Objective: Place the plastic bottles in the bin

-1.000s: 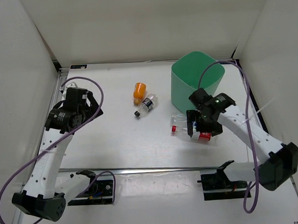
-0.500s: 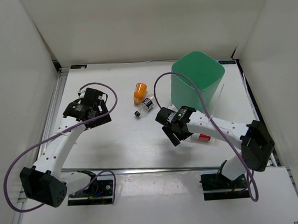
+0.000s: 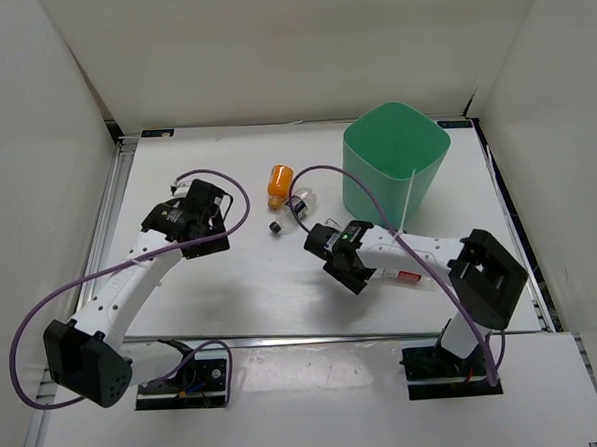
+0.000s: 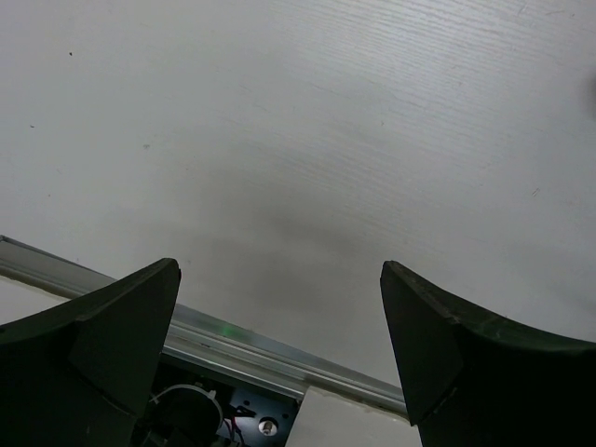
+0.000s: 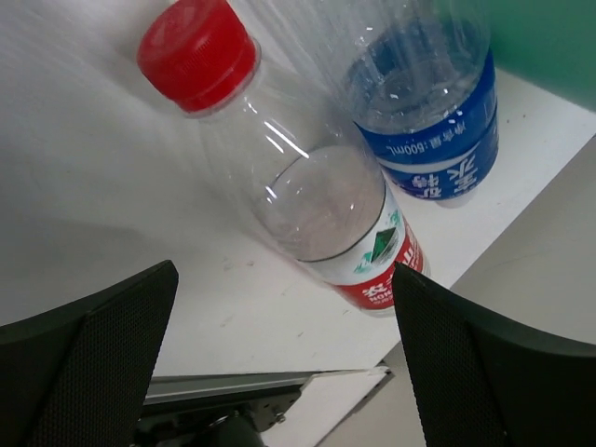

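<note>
- Hovering over the red-capped bottle, the right pincer has its jaws spread wide with nothing between them. The wide gap suits a bottle lying on its side, which has to be taken across its body.
- That bottle lies on the counter just beside the blue-labelled bottle; whether the two touch cannot be told. Both lie near the foot of the bin, but it will take a high lift to clear the rim.
- The left pincer is also spread apart and empty, over bare counter. It is probably just waiting, near the orange bottle and the black-capped bottle, which lie together left of the bin.
- The bin appears to hold no bottle, though its floor is not fully shown.
- From above, the right arm covers most of the near pair, and the blue-labelled bottle cannot be picked out there. In the right wrist view its far end is cut off by the frame.
</note>
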{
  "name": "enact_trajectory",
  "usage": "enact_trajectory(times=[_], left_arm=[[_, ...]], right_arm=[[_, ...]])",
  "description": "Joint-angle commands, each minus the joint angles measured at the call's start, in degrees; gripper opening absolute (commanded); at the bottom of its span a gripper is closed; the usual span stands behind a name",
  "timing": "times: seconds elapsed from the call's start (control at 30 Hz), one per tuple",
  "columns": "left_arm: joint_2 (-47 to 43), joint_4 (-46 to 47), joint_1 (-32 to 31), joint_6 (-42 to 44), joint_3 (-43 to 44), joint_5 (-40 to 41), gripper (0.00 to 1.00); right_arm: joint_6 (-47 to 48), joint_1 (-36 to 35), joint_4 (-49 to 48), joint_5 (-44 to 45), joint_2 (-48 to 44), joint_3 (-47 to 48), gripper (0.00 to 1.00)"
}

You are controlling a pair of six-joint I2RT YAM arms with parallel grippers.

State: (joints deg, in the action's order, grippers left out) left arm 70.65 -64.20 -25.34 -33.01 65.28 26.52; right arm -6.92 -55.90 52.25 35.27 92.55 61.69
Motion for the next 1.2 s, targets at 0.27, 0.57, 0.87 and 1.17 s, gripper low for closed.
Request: enact_trajectory(times=[0.27, 0.57, 0.87, 1.17], left_arm=[[-0.3, -1.4, -2.5, -0.6, -0.9, 2.4, 1.0], [-1.0, -0.8, -3.0, -1.2, -3.4, 0.8, 1.0], [-1.0, -0.3, -3.0, -1.7, -4.5, 0.2, 1.0], [-3.4, 0.7, -5.3, -1.7, -5.6, 0.8, 1.0]], right_arm=[[3.7, -0.5, -4.3, 6.8, 8.5, 1.0, 1.0], [0.1, 0.0, -4.1, 9.7, 13.5, 3.0, 1.0], [-4.0, 0.6, -0.6, 3.8, 18.0, 3.6, 1.0], [-6.7, 0.1, 2.0, -5.5, 21.7, 5.0, 0.94]])
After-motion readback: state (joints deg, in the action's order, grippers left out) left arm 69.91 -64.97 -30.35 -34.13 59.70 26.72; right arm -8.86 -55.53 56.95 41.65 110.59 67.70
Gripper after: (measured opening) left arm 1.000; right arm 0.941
